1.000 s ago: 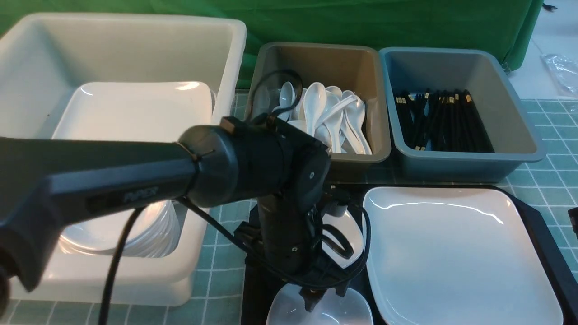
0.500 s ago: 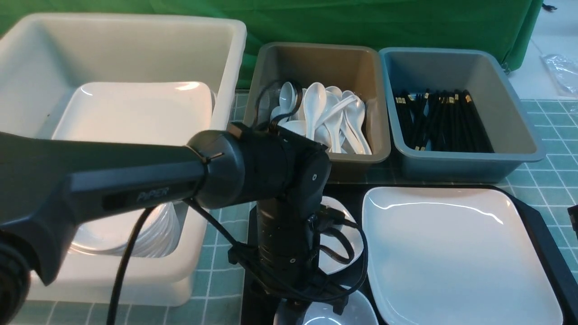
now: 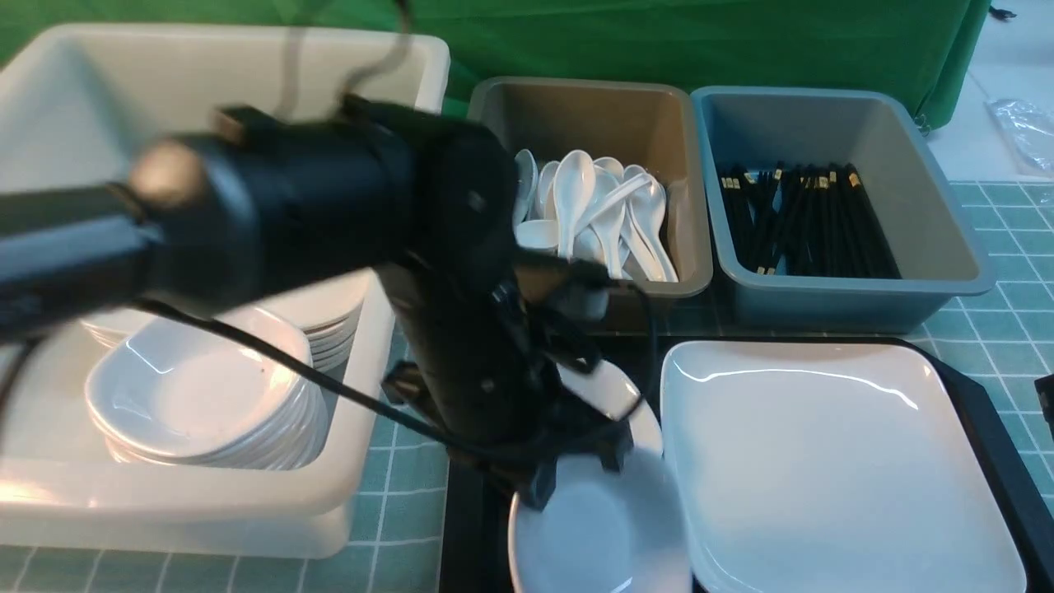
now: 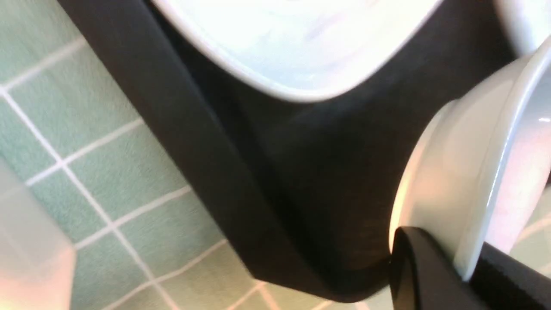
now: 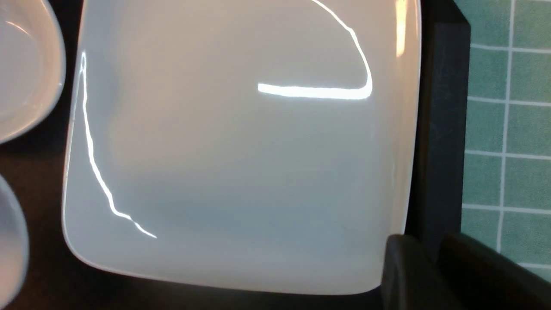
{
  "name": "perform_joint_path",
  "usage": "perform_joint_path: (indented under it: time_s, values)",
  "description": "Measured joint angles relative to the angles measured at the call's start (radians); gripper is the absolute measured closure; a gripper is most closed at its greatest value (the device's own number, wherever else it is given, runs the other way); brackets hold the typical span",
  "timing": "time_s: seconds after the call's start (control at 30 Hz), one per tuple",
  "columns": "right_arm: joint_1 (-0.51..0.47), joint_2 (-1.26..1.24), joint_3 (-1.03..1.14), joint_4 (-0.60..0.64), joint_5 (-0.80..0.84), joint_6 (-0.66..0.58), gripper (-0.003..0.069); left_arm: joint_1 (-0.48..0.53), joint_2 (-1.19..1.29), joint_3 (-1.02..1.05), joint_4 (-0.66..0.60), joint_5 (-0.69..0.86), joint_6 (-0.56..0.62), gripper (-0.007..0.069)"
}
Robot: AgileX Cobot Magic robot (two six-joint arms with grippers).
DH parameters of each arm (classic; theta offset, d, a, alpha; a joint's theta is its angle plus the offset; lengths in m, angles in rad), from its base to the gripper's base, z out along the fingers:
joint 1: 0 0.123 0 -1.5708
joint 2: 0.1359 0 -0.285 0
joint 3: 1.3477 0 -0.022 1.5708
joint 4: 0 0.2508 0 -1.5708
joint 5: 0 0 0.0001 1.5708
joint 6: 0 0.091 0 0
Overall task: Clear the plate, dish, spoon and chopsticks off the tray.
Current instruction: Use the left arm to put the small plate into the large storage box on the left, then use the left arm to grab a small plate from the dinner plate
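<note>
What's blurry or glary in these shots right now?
Front view: the left arm is smeared by blur, while the large plate looks sharp with a thin curved highlight; right wrist view: bright streaks of glare cross that plate, and the gripper fingers are out of focus; left wrist view: the upper dish looks washed out.
</note>
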Motion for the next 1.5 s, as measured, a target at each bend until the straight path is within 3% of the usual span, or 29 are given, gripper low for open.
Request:
perform_joint_path:
  time_s: [0.23,0.33,0.37,0.43,0.47,0.53,0.67,0.77,0.9,1.13,1.23,1.37,1.5]
  values:
    - [0.000,0.000,0.000,0.006,0.007,0.000,0.0505,0.208,-0.204,0.003,-0.079,-0.018,0.062,0.0604]
    - [0.000,0.000,0.000,0.018,0.007,0.000,0.0498,0.424,-0.338,0.038,-0.080,-0.005,0.070,0.0604]
    - [0.000,0.000,0.000,0.019,0.007,0.000,0.0498,0.451,-0.346,0.045,-0.080,-0.007,0.070,0.0604]
    - [0.000,0.000,0.000,0.027,0.007,-0.001,0.0495,0.633,-0.419,0.112,-0.082,-0.042,0.066,0.0604]
    - [0.000,0.000,0.000,0.029,0.007,-0.001,0.0495,0.633,-0.423,0.112,-0.083,-0.042,0.065,0.0604]
    - [0.000,0.000,0.000,0.034,0.007,-0.001,0.0491,0.808,-0.451,0.208,-0.099,-0.087,0.054,0.0604]
    - [0.000,0.000,0.000,0.036,0.001,-0.001,0.0489,0.910,-0.446,0.328,-0.154,-0.118,0.080,0.0604]
    - [0.000,0.000,0.000,0.037,-0.008,-0.001,0.0487,0.920,-0.438,0.381,-0.175,-0.153,0.105,0.0591]
    - [0.000,0.000,0.000,0.038,-0.011,-0.001,0.0483,0.923,-0.423,0.407,-0.182,-0.180,0.122,0.0512]
    - [0.000,0.000,0.000,0.038,0.003,-0.002,0.0478,0.923,-0.431,0.292,-0.076,-0.124,0.122,0.0199]
    - [0.000,0.000,0.000,0.038,0.013,-0.003,0.0477,0.923,-0.440,0.187,-0.034,-0.070,0.105,0.0155]
    - [0.000,0.000,0.000,0.038,0.015,-0.003,0.0477,0.883,-0.447,0.062,-0.066,-0.046,0.097,0.0194]
    - [0.000,0.000,0.000,0.039,0.013,-0.003,0.0473,0.610,-0.409,0.031,-0.223,-0.165,0.177,0.0391]
